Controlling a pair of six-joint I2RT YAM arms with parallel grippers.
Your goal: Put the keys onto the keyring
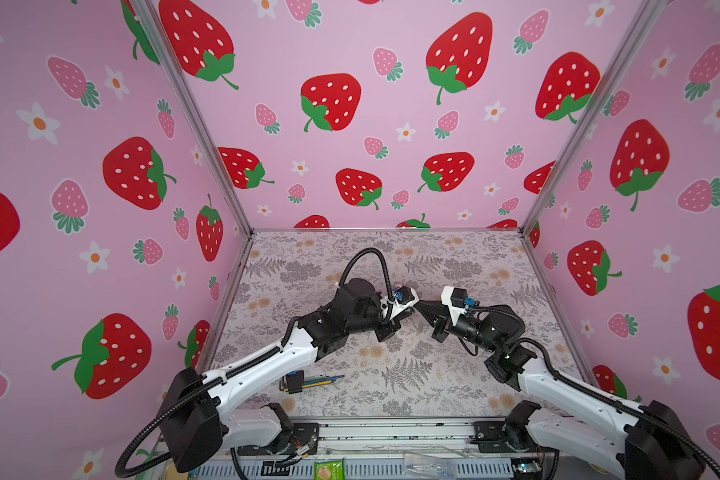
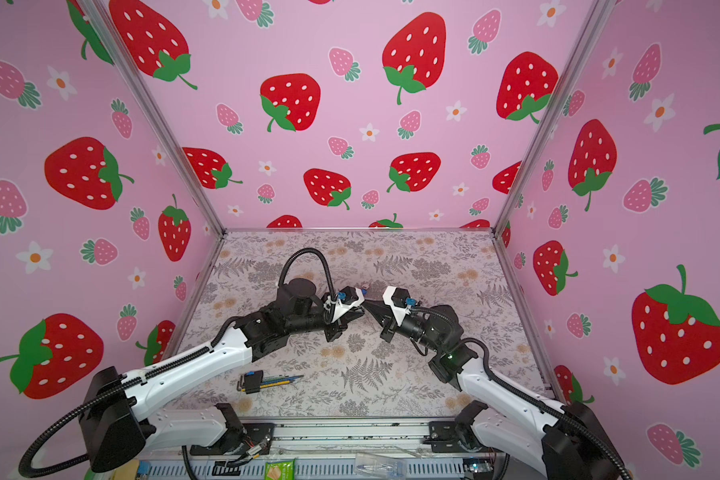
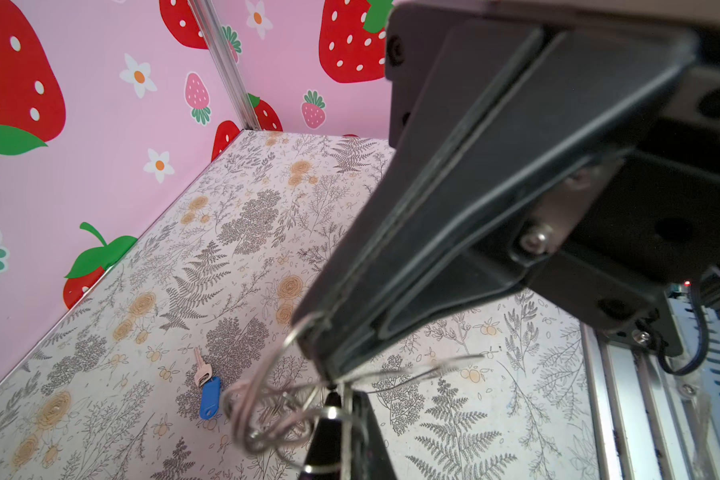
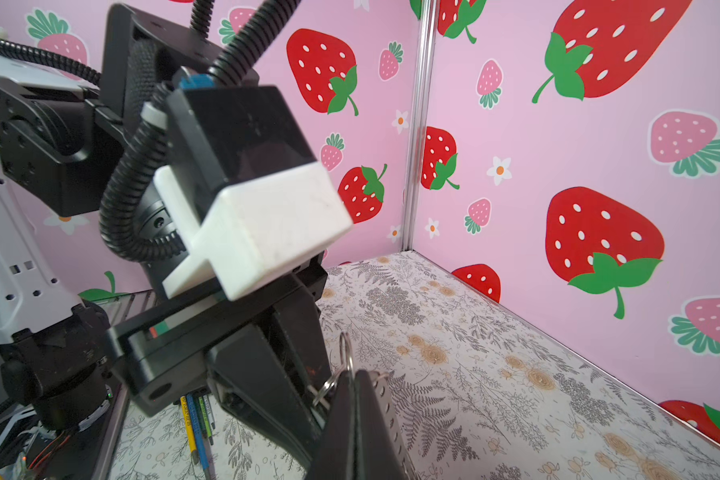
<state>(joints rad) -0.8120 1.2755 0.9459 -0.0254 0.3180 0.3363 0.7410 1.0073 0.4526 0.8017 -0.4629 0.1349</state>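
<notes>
**Keyring point(image 3: 235, 409) held in the air, key with the blue tag point(image 3: 206, 386) down on the table point(image 1: 454, 374)**

In both top views we see the two claws meeting tip to tip over the middle of the table. The left claw point(image 3: 329, 374) is closed, its tips pinching a thin wire loop of the keyring. The rest of the rings hang off that tip in a blurred tangle, clear of the table.

The right claw point(image 4: 360, 380) is closed as well, and its wrist view shows a small metal ring standing up out of its tip (a second small ring sits just beside it, against the left claw).

The key with the blue tag lies flat on the table, apart from both claws and not on any ring. The hex-key bundle point(image 1: 296, 381) lies near the table's front edge on the left, well apart from the claws.
</notes>
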